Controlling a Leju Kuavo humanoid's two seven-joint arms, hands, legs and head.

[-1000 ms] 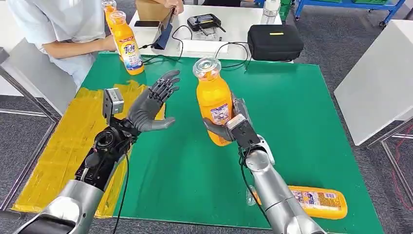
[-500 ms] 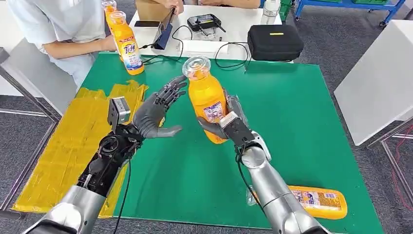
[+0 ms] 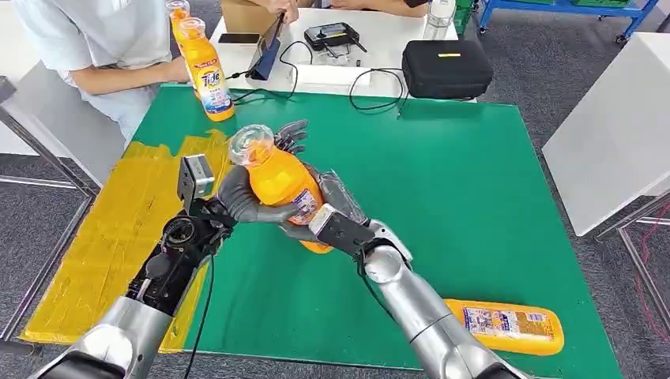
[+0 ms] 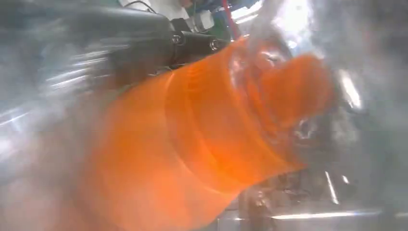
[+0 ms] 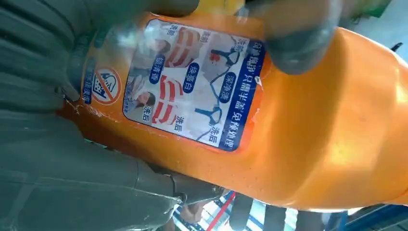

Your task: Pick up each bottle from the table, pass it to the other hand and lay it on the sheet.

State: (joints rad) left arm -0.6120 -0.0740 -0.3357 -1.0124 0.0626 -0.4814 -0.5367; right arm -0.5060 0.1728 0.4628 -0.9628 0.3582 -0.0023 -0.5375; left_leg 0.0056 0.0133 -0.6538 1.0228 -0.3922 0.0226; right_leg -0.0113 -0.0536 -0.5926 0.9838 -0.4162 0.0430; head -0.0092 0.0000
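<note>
Orange bottle (image 5: 308, 120) in robot hand (image 5: 72, 144)

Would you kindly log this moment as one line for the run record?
phase: handover | right hand: grips orange bottle | left hand: cradles its upper body | bottle tilted over green table | release: not yet

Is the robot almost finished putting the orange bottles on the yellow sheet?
Not yet. The yellow sheet has no bottle lying on it. Right now the right hand grips one orange bottle and tilts it into the left hand, which cups it near the neck: the pass is under way. Another bottle lies on the green table, and two more stand at its far corner.
</note>
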